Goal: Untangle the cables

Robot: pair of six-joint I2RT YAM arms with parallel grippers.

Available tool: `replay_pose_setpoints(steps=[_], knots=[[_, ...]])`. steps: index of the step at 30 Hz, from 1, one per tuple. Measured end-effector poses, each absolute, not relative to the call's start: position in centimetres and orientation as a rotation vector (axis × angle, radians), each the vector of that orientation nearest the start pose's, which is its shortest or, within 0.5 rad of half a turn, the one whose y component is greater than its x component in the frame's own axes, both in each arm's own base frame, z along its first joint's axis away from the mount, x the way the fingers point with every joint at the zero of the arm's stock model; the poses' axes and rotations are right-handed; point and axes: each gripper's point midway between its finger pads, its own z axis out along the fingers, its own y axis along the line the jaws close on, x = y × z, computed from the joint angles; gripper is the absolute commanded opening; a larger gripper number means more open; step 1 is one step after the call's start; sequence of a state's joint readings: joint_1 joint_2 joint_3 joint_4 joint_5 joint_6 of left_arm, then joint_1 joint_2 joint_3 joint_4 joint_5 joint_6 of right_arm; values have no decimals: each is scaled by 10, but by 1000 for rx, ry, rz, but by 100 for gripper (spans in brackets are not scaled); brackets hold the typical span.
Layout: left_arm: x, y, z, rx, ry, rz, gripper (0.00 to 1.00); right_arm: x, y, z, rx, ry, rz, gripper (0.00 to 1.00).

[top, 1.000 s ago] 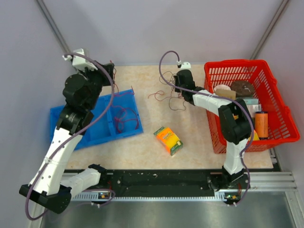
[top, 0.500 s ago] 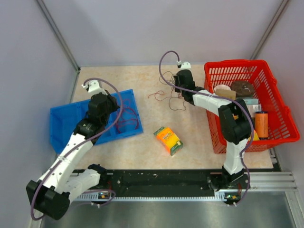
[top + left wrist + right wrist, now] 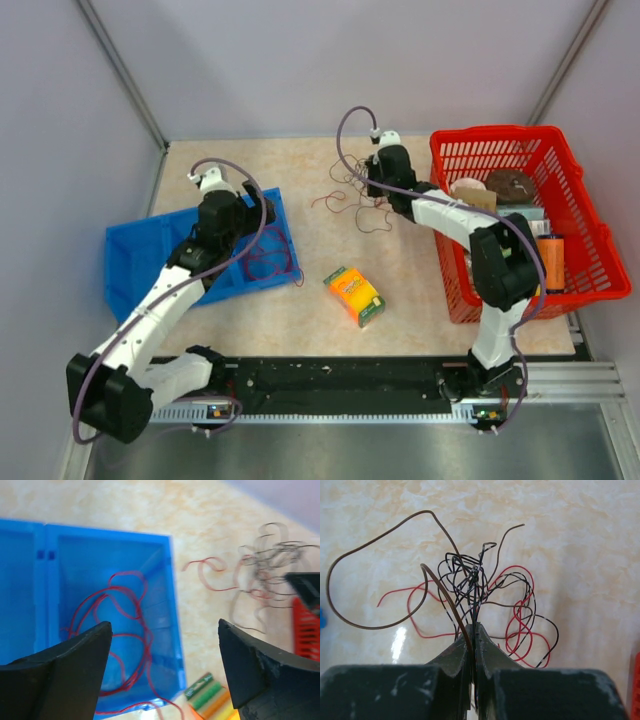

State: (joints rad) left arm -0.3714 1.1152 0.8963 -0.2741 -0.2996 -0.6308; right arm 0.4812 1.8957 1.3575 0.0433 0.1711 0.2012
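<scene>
A knotted clump of thin black, brown and red cables (image 3: pixel 352 198) lies on the table's far middle. My right gripper (image 3: pixel 376 184) is shut on several strands of the clump (image 3: pixel 476 582), which rise from between its closed fingertips (image 3: pixel 475 630). A separate red cable (image 3: pixel 266 254) lies in loose loops inside the blue bin (image 3: pixel 140 262), one end trailing over the front wall. My left gripper (image 3: pixel 250 214) hovers above that bin, open and holding nothing. In the left wrist view its gripper (image 3: pixel 165 665) frames the red cable (image 3: pixel 120 625), with the clump (image 3: pixel 270 560) farther off.
A red basket (image 3: pixel 520 138) holding several items stands at the right, close to my right arm. An orange and green box (image 3: pixel 354 295) lies on the table's near middle, just right of the bin's corner (image 3: pixel 172 645).
My left arm has swung from the back left forward and right over the blue bin, and its jaws have opened. The right gripper has stayed on the clump.
</scene>
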Motion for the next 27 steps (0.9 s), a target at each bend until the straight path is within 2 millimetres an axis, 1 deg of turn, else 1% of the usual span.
replay_pose_setpoints(steps=[2, 3, 4, 5, 7, 9, 11, 13, 15, 16, 19, 21, 24, 27], knots=[[342, -115, 230, -396, 1940, -425, 65, 483, 236, 145, -208, 2062, 288, 0], [342, -124, 242, -359, 1909, -488, 61, 479, 238, 152, -216, 2058, 310, 0], [343, -135, 254, -311, 1877, -558, 59, 475, 240, 163, -224, 2045, 343, 0], [345, -145, 260, -269, 1860, -611, 57, 471, 243, 174, -233, 2031, 375, 0], [350, -171, 268, -162, 1842, -731, 52, 462, 248, 201, -242, 1990, 444, 0], [357, -198, 263, -59, 1867, -808, 51, 452, 251, 224, -252, 1957, 497, 0], [367, -224, 252, 32, 1915, -833, 50, 441, 254, 243, -269, 1937, 547, 0], [375, -245, 242, 100, 1943, -839, 47, 435, 257, 255, -284, 1932, 582, 0], [377, -259, 233, 157, 1953, -835, 42, 430, 261, 263, -302, 1934, 616, 0], [376, -264, 229, 180, 1950, -831, 41, 426, 262, 264, -309, 1936, 630, 0], [378, -274, 227, 225, 1895, -830, 39, 413, 265, 269, -334, 1954, 680, 0], [381, -277, 224, 245, 1863, -824, 43, 404, 266, 278, -350, 1944, 713, 0], [384, -281, 212, 282, 1830, -792, 52, 392, 268, 298, -371, 1904, 762, 0], [379, -296, 198, 340, 1831, -798, 58, 384, 270, 311, -387, 1876, 800, 0]])
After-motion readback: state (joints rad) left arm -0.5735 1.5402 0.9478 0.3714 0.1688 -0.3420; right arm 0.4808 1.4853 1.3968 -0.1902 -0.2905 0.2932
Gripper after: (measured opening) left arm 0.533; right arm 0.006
